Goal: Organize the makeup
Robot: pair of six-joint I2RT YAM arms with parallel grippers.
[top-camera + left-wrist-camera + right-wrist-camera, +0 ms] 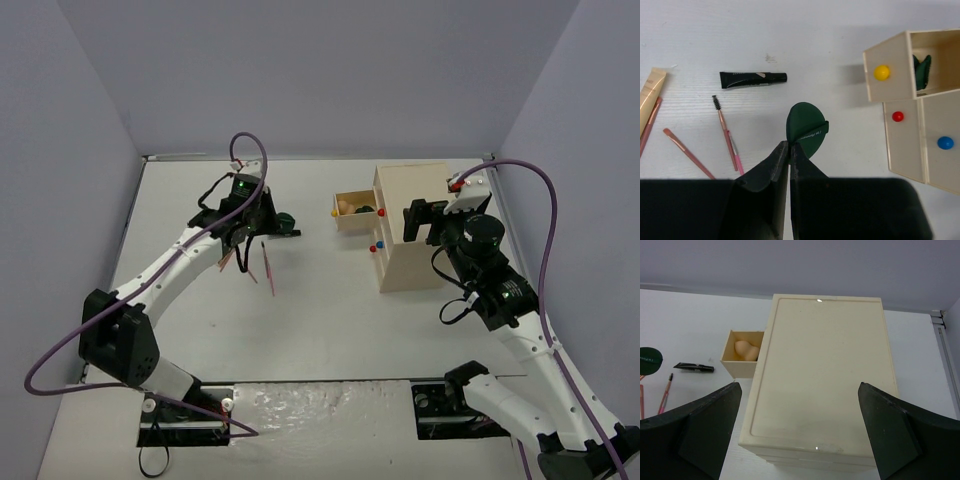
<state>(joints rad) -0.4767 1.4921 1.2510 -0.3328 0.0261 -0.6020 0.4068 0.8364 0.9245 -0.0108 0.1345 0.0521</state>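
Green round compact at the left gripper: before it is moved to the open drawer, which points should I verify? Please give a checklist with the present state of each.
1. Left gripper shut: ok.
2. Green compact really pinched: ok; its edge is held between the fingertips, clear of the table.
3. Drawer with the yellow knob pulled out: ok.
4. Room in that drawer: cannot tell; a green item and a beige sponge lie inside.
5. Right gripper open and holding nothing, over the drawer box: ok.
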